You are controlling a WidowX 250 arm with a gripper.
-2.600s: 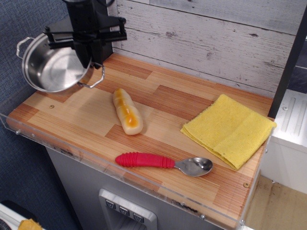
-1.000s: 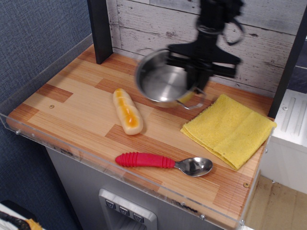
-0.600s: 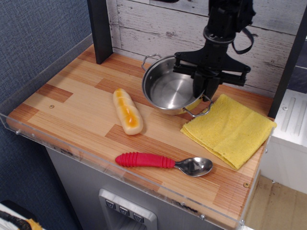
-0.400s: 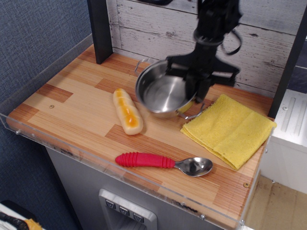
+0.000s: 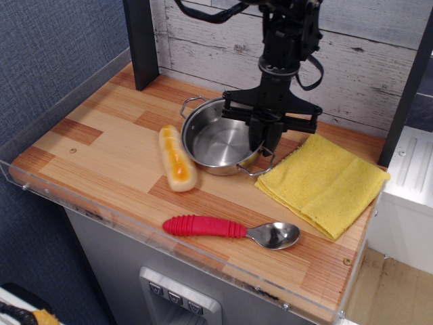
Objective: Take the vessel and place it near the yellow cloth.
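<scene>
1. Broadly, the wooden worktop (image 5: 101, 159) carries everything, with a clear guard along its front edge.
2. Next in size, the yellow cloth (image 5: 323, 184) lies folded toward the 3 o'clock side of the worktop.
3. Then the pot (image 5: 215, 143) sits near the centre, at about 9 o'clock from the cloth; its near wire handle almost reaches the cloth's corner. It looks level and seems to rest on the wood.
4. Over the pot's right rim hangs the gripper (image 5: 258, 140), its jaws closed on that rim.
5. Smaller still, a bread roll (image 5: 176, 158) lies just beside the pot at its 9 o'clock.
6. Lastly, a red-handled spoon (image 5: 230, 229) lies at 6 o'clock.
7. Judging progress: the carrying appears done; letting go and lifting clear remain.
</scene>
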